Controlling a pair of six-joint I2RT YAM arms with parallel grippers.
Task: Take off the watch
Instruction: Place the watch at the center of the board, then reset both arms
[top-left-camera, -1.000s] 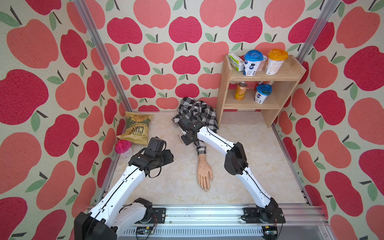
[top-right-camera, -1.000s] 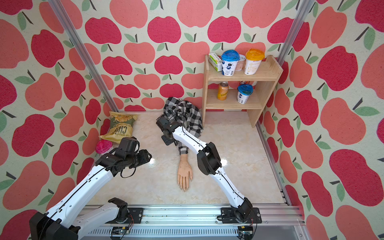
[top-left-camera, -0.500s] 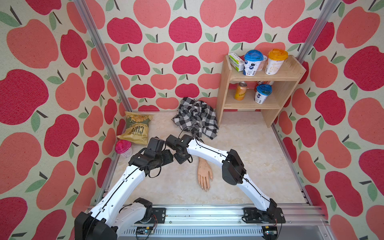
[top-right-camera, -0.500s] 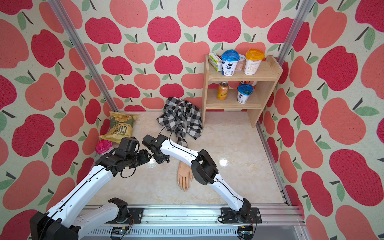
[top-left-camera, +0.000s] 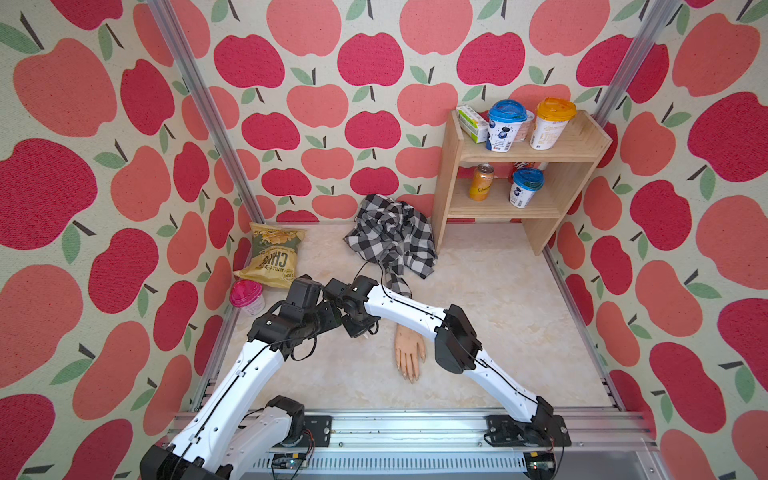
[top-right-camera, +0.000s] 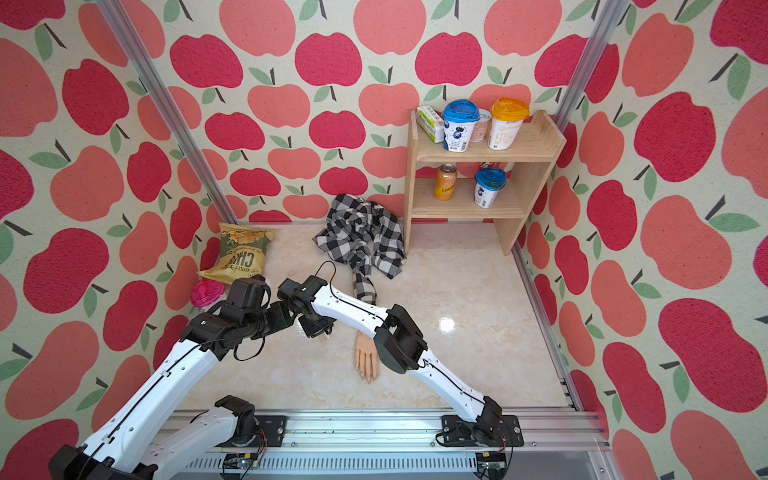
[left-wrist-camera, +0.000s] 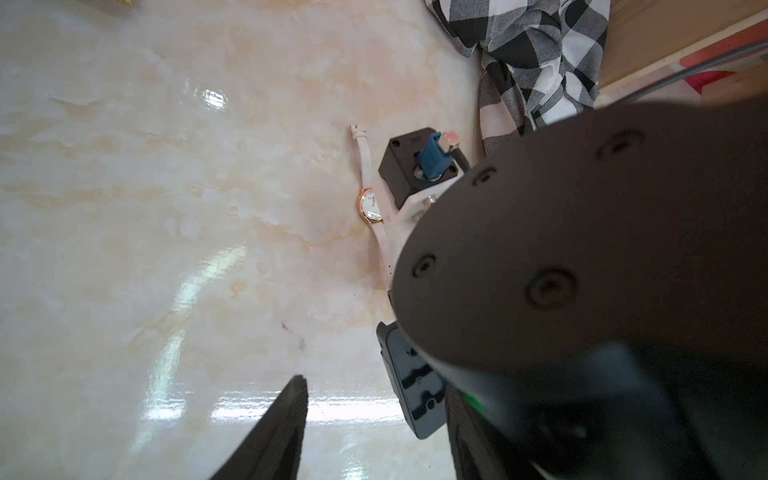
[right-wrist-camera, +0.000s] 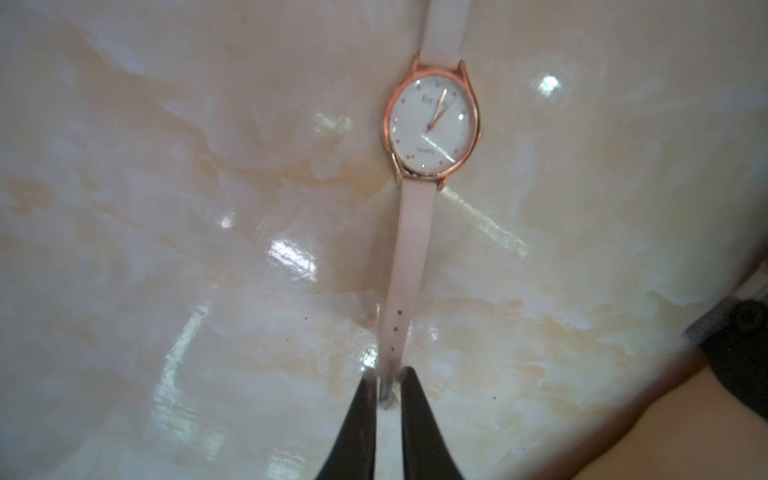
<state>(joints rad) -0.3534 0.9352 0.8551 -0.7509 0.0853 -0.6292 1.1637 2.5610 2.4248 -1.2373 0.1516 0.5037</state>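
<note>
Wooden shelf (top-left-camera: 451, 174) holds cups (top-left-camera: 505, 126), can (top-left-camera: 481, 183); right fingers (right-wrist-camera: 361, 424) narrowly straddle watch (right-wrist-camera: 432, 120) strap, left fingers (left-wrist-camera: 278, 428) wide

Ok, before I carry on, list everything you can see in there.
watch: 1, rose-gold case, white strap, flat on the table, strap undone
mannequin hand: 1, skin tone, front middle
checked shirt: 1, black and white, back, beside the shelf
crisp bag: 1, yellow-green, back left
lidded cup: 1, pink, in front of the bag
shelf: 1, wood, back right
tubs: 4; two blue lids, one orange, one half hidden; on the shelf
small box: 1, green-white, top shelf
can: 1, orange, lower shelf
table: 1, cream marble
left fingers: 2, black, apart, empty
right fingers: 2, black, slightly parted, strap tip between
</note>
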